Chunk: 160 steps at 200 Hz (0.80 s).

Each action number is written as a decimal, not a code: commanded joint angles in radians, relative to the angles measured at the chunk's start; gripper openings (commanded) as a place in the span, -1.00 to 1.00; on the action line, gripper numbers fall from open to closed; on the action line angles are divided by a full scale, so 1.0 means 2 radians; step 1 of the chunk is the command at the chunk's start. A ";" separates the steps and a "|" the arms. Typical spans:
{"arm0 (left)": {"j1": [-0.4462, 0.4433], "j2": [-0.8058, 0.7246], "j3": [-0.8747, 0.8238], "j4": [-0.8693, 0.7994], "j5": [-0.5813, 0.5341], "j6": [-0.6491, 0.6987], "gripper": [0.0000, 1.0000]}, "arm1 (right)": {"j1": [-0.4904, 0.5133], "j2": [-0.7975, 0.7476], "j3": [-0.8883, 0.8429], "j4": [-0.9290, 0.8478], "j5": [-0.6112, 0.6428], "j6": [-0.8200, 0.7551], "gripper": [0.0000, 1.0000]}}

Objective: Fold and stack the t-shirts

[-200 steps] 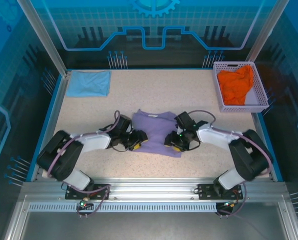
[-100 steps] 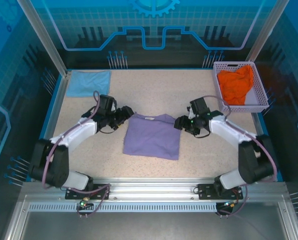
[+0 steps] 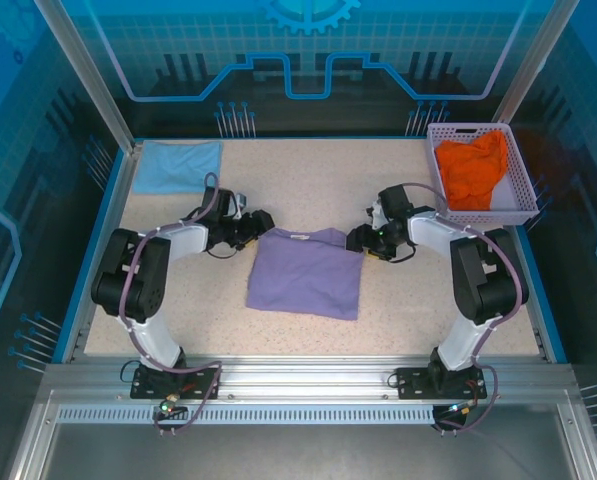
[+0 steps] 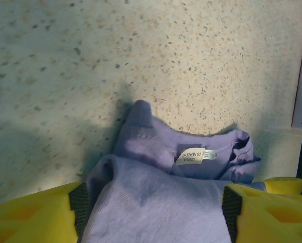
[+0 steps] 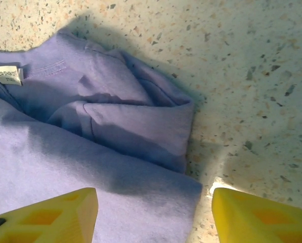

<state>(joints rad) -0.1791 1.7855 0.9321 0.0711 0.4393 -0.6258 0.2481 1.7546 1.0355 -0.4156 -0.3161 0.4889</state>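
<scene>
The lavender t-shirt (image 3: 304, 273) lies folded into a rectangle mid-table, collar at the far edge. My left gripper (image 3: 257, 223) sits at its far-left corner and my right gripper (image 3: 359, 240) at its far-right corner. In the left wrist view the lavender cloth (image 4: 156, 197) spreads flat between the wide-apart yellow fingers (image 4: 34, 215) of the left gripper (image 4: 153, 205), below the white neck label (image 4: 195, 155). In the right wrist view the right gripper (image 5: 156, 212) stands open over the shirt's corner (image 5: 140, 197). A light blue t-shirt (image 3: 179, 166) lies folded at the far left. An orange t-shirt (image 3: 474, 168) is crumpled in the basket.
The pale lattice basket (image 3: 486, 214) stands at the far right corner. A blue raised rim (image 3: 116, 190) borders the speckled table (image 3: 308, 180). Bare tabletop lies behind the lavender shirt and in front of it.
Both grippers carried the shirt's near edge from the front up to the collar edge, folding it in half. They are now moving at the far corners with their jaws apart.
</scene>
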 commanded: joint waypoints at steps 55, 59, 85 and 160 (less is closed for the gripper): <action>0.008 0.035 0.005 0.046 0.065 0.040 0.12 | -0.011 0.018 0.007 -0.012 -0.037 -0.016 -0.01; 0.008 0.036 0.004 0.048 0.067 0.039 0.09 | -0.010 0.017 0.007 -0.012 -0.038 -0.016 -0.04; 0.007 0.026 -0.010 0.065 0.080 0.031 -0.25 | -0.011 0.013 0.005 -0.014 -0.041 -0.016 -0.30; 0.000 -0.031 -0.053 0.090 0.081 0.019 -1.00 | -0.011 -0.050 -0.029 0.016 -0.047 -0.005 -1.00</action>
<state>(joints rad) -0.1749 1.8202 0.8642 0.2005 0.5774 -0.5812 0.2409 1.7592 1.0172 -0.4118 -0.3790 0.4736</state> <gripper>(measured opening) 0.058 0.048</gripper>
